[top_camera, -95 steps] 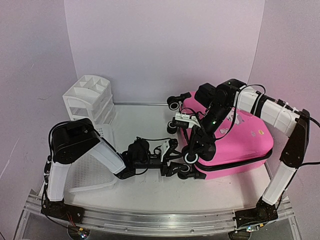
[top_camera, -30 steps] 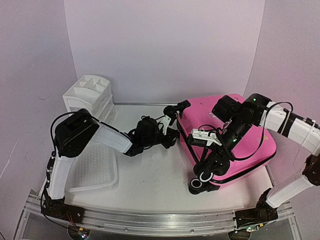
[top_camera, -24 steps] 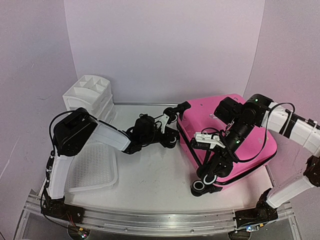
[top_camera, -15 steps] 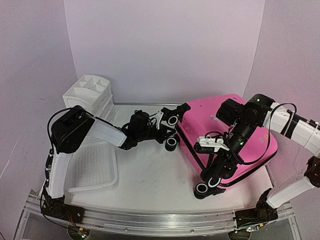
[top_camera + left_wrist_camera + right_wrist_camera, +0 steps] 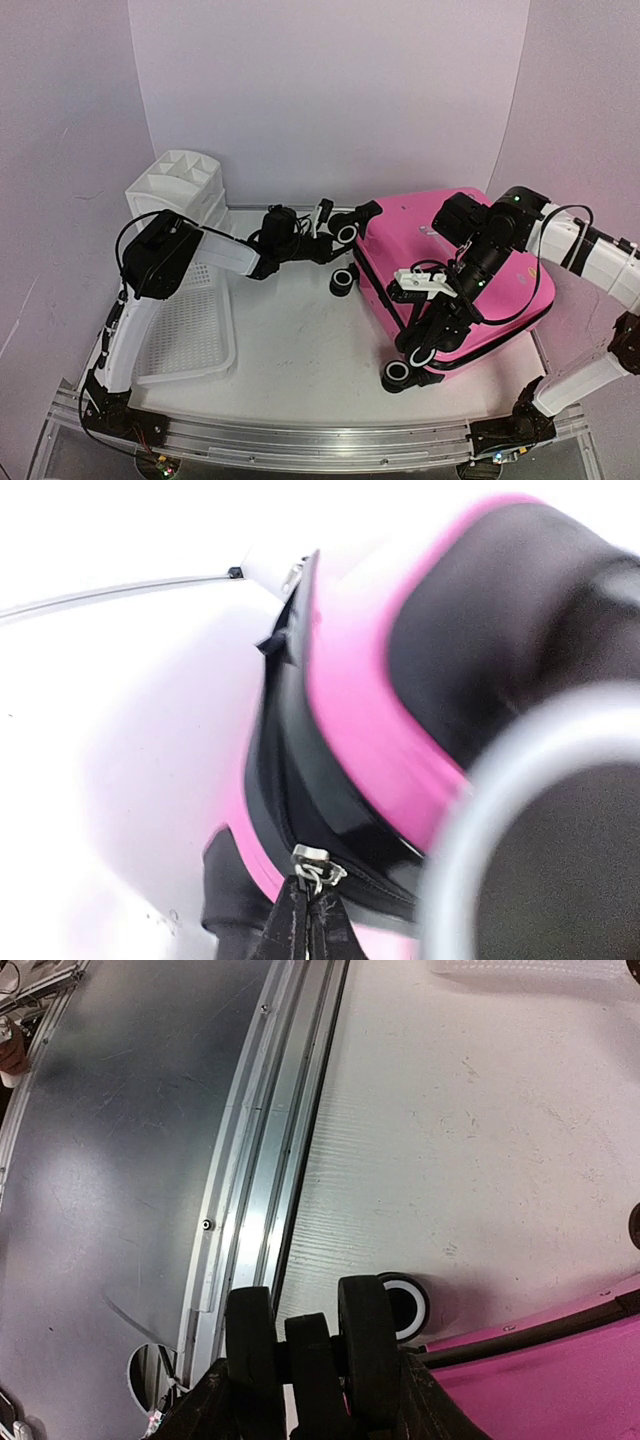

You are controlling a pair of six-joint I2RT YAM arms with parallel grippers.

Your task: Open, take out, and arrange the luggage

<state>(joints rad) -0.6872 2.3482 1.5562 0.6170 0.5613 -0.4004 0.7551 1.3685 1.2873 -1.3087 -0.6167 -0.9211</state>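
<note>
Plain white table, boxed in by pale lilac panels behind and to either side of the luggage. Ribbed aluminium rail along the table edge in front of it, by the arm bases. Bright pink hard shell with black zipper trim; sits askew on the right arm's side of the table, wheel end toward the middle. Left of the luggage and well apart from it: a white drawer organizer and a white mesh basket.

From overhead only: both arms meeting at the luggage's wheel end, left gripper at its far corner, right gripper at its near corner, just above a wheel.

From the left wrist only: fingers pressed together, pinching the metal zipper pull on the black trim, with a blurred wheel filling the lower right.

From the right wrist only: fingers clamped on a black part of the luggage, hard to identify. Beyond them, that white-rimmed wheel, the pink shell's edge, and grey metal sheet past the rail.

Small white bracket on the right arm, against the luggage's side.
</note>
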